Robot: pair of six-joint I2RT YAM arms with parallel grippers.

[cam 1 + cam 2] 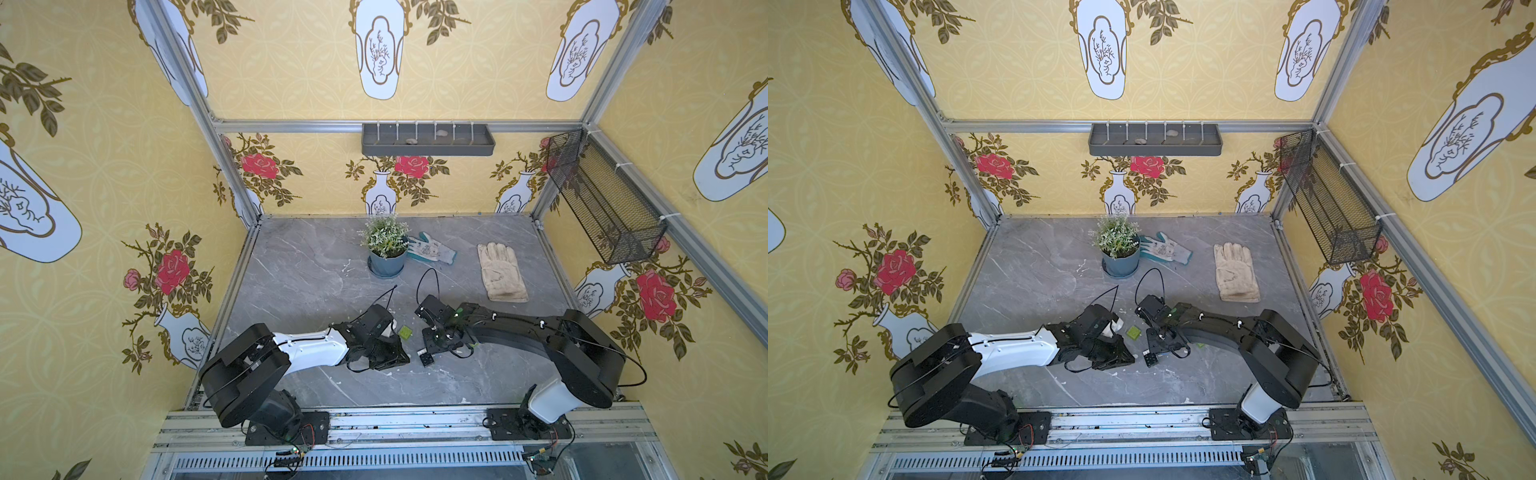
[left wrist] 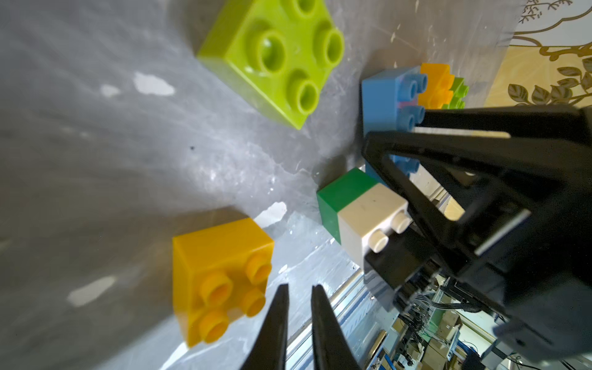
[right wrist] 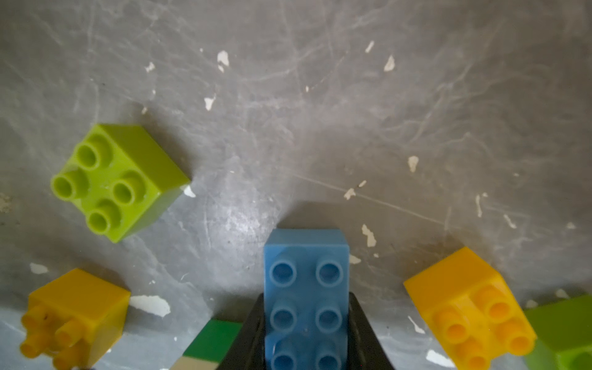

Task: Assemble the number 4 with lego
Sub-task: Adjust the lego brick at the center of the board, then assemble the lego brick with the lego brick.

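Observation:
My right gripper (image 3: 306,296) is shut on the long blue brick (image 3: 306,288), holding it low over the grey table. A green and white stack (image 2: 358,211) stands upright beside it, with something black at its white end. A lime brick (image 2: 275,57) stands studs-up close by and shows in both top views (image 1: 404,331) (image 1: 1133,332). One yellow brick (image 2: 221,282) stands upright right beside my left gripper (image 2: 299,286), which is slightly open with nothing between its fingers. Another yellow brick (image 3: 467,307) and a second lime one (image 3: 563,333) lie on the blue brick's other side.
A potted plant (image 1: 386,249), a blue-cuffed glove (image 1: 432,249) and a beige glove (image 1: 500,272) lie further back on the table (image 1: 299,270). A wire basket (image 1: 602,199) hangs on the right wall and a grey shelf (image 1: 428,140) on the back wall.

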